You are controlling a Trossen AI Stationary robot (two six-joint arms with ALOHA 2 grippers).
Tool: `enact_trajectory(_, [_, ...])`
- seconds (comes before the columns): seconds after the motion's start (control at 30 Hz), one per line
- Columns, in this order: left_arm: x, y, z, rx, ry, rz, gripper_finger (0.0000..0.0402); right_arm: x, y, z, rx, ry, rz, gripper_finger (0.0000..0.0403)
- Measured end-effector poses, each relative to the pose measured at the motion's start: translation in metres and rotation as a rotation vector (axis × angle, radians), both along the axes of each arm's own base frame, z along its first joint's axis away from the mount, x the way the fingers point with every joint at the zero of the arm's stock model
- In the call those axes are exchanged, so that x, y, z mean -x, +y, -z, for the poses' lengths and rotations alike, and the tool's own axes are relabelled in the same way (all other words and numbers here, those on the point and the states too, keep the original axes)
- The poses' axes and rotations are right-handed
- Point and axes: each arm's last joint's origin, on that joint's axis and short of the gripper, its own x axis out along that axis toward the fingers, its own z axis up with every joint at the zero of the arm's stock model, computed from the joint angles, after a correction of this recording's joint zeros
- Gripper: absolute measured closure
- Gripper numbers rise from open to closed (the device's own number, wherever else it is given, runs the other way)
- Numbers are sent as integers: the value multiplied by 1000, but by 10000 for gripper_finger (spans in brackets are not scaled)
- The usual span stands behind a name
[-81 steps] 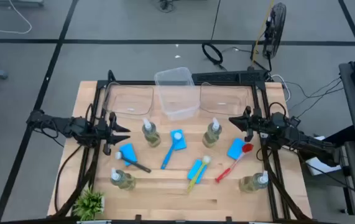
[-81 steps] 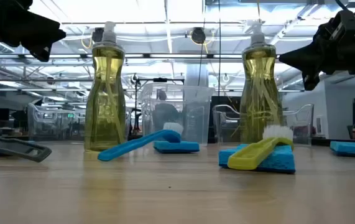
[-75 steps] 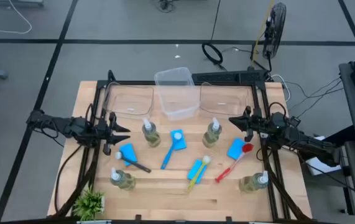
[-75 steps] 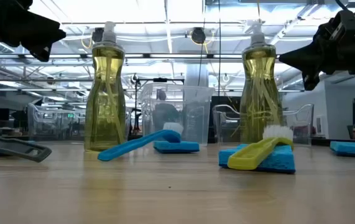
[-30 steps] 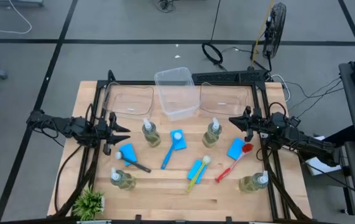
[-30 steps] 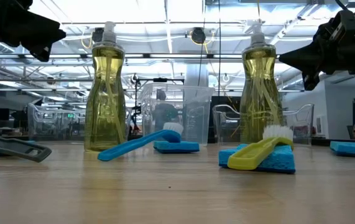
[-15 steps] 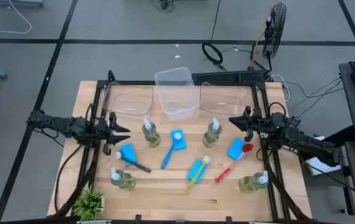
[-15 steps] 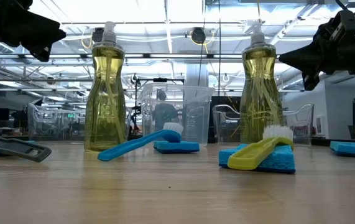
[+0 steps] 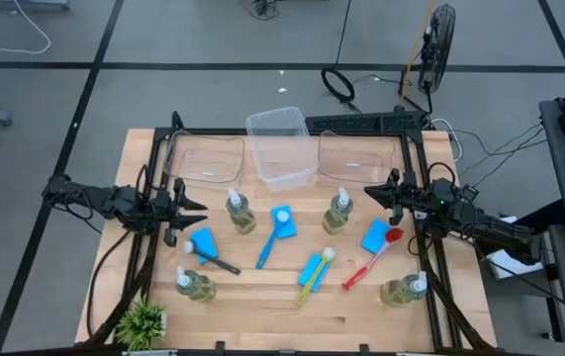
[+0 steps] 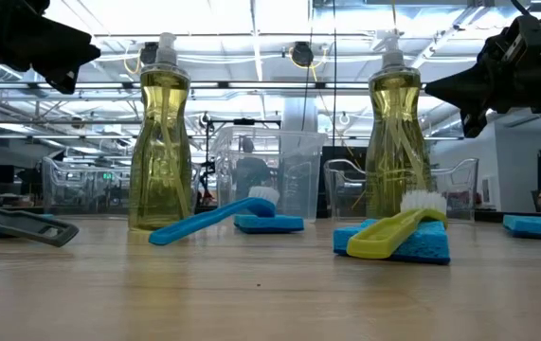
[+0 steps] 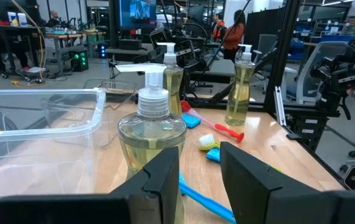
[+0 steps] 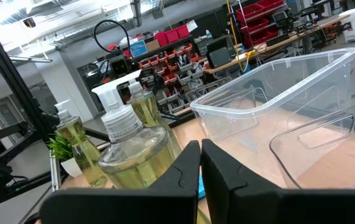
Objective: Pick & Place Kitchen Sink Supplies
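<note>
From above, the left gripper (image 9: pixel 199 211) hangs over the table's left side, its fingers parted with nothing between them; just off its tips stands a soap bottle (image 9: pixel 239 213), and a blue sponge (image 9: pixel 204 241) with the black brush (image 9: pixel 213 260) lies just in front of it. The right gripper (image 9: pixel 368 192) hovers at the right side, clenched on nothing, its tips pointing at another soap bottle (image 9: pixel 337 211); a second blue sponge (image 9: pixel 376 235) and the red brush (image 9: pixel 371 259) lie just nearside of it. Between the two grippers lie the blue brush (image 9: pixel 267 244) and the yellow-green brush (image 9: pixel 315 272); clear bins (image 9: pixel 280 148) sit beyond both. At table height, two soap bottles (image 10: pixel 160 137) stand upright between the dark grippers overhead, with the blue brush (image 10: pixel 208 220) lying at their feet. The left wrist view shows a pump bottle (image 11: pixel 152 143) directly ahead of the spread fingers (image 11: pixel 252 180). In the right wrist view the fingers (image 12: pixel 221 171) are pressed together, a bottle (image 12: pixel 130 152) just beyond them and a bin (image 12: pixel 276 93) beside it
</note>
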Motion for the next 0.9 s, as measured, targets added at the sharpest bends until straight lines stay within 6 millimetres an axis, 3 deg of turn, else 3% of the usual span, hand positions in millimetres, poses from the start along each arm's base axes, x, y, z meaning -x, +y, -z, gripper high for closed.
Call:
enact_trajectory(0.6, [0, 0, 0, 0, 0, 0, 282, 0, 0, 0, -1, -5, -1, 399])
enact_trajectory(0.9, [0, 0, 0, 0, -1, 0, 282, 0, 0, 0, -92, -22, -8, 399])
